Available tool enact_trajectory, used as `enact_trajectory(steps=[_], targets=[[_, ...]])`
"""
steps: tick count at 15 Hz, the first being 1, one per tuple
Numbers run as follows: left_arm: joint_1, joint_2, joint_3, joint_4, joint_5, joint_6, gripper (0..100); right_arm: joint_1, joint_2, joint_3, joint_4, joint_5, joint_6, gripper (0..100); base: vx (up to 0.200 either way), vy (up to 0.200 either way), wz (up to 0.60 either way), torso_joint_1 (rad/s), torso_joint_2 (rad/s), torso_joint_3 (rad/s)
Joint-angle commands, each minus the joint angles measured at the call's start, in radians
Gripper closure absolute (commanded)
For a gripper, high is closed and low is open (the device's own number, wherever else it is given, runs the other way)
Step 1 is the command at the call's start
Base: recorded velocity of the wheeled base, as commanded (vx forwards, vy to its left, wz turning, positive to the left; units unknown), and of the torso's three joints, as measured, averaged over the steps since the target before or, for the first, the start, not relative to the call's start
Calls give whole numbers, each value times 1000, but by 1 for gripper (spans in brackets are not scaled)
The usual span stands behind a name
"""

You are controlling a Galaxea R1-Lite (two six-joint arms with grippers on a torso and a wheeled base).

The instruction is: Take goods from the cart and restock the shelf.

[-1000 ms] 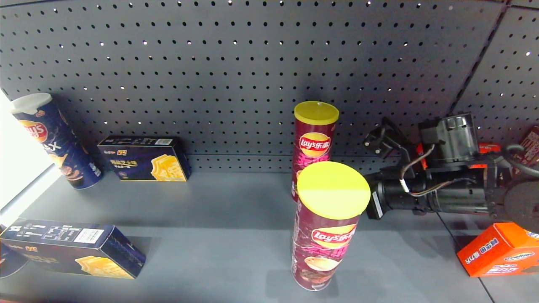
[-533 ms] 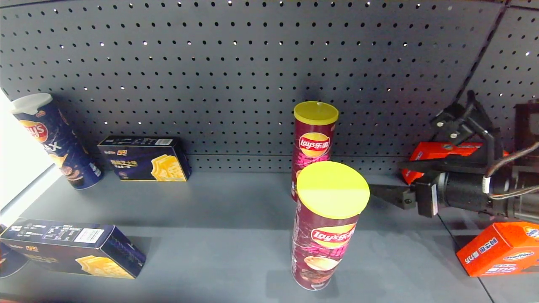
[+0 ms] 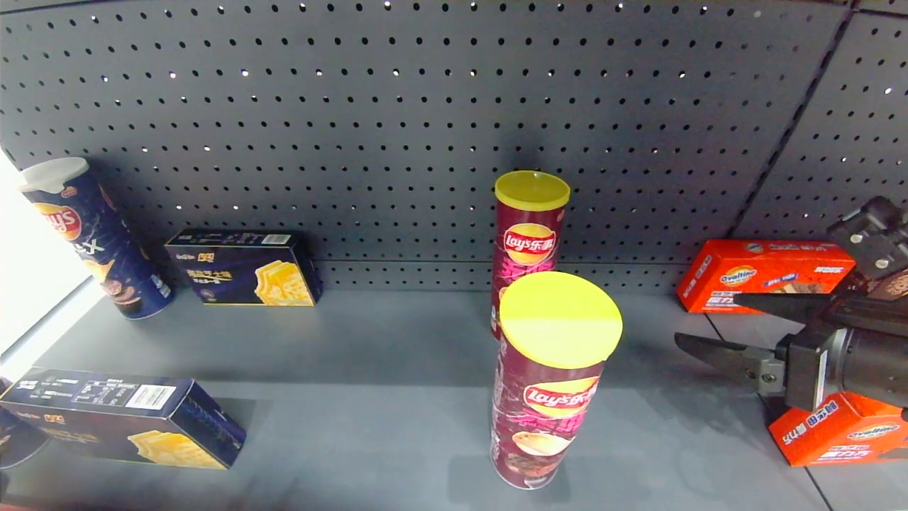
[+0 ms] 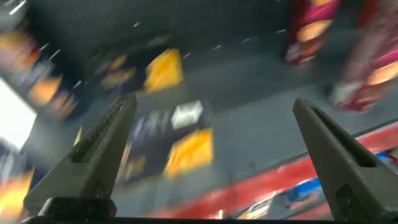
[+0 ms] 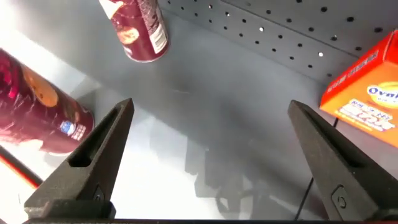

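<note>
Arm point(image 3: 862, 362) from right level over shelf point(image 3: 355, 355), right claw point(image 3: 709, 321) spread apart (empty), beside chip can point(image 3: 550, 383), left claw point(image 4: 212, 104) apart.

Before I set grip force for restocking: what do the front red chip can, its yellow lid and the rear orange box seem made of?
Front red chip can: probably paperboard tube, glossy printed wrap. Yellow lid: likely plastic, smooth, matte, uniform colour. Rear orange box: printed cardboard, crisp folded edges, slight gloss.

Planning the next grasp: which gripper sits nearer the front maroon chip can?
Right. The right gripper is open just right of the front maroon chip can, apart from it; the left gripper hangs farther off, near the front blue box.
</note>
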Motion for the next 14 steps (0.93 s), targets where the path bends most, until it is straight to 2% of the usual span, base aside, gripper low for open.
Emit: enact_trajectory(steps=[1,4,5,7,10,12,14], targets=[[-134,392,-168,7,-97,20,0,0,-6,20,-1,1,-1,0,0,0,0,0,0,0],[-199,567,-173,-4,-81,23,0,0,14,19,-1,1,-2,0,0,0,0,0,0,0],[-238,639,-177,-44,-60,60,0,0,28,20,-1,3,-2,0,0,0,0,0,0,0],[-291,717,-182,-105,-45,113,0,0,45,19,-1,3,-4,0,0,0,0,0,0,0],[-375,780,-177,-111,-32,115,0,0,60,19,-1,3,-4,0,0,0,0,0,0,0],[-395,817,-186,-117,-22,115,0,0,65,20,-1,1,-4,0,0,0,0,0,0,0],[-439,875,-186,-133,-15,115,0,0,77,17,-1,0,-4,0,0,0,0,0,0,0]])
